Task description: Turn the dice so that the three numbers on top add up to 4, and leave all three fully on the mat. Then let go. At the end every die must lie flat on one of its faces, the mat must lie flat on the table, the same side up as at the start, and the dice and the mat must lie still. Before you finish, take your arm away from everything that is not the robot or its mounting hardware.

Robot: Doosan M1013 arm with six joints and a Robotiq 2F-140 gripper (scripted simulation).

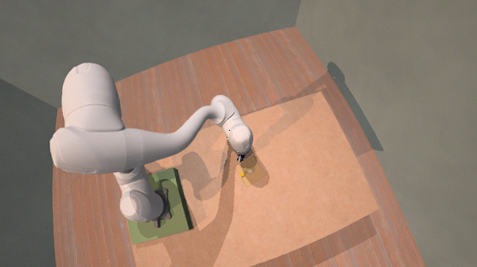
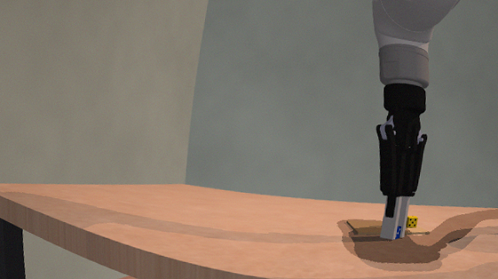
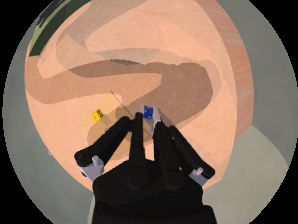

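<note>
My gripper point(image 1: 241, 158) point(image 2: 394, 237) point(image 3: 147, 111) points down at table height just beside the mat. It is shut on the blue die point(image 2: 398, 231) point(image 3: 148, 111), which sits between the pale fingertips, off the mat's edge. The thin tan mat point(image 1: 258, 178) point(image 2: 363, 226) point(image 3: 106, 102) lies on the table. The yellow die point(image 1: 242, 174) point(image 2: 412, 222) point(image 3: 97, 115) is on the mat near an edge; the exterior view shows five pips on its side. A small whitish die point(image 1: 250, 171) is on the mat too, mostly hidden in the wrist view. The top numbers are too small to read surely.
The arm's base stands on a green block point(image 1: 180, 205) at the left of the table in the top view. The arm reaches over the table from there, and its shadows fall across the mat. The wooden table point(image 1: 226, 75) has a paler tan middle surface.
</note>
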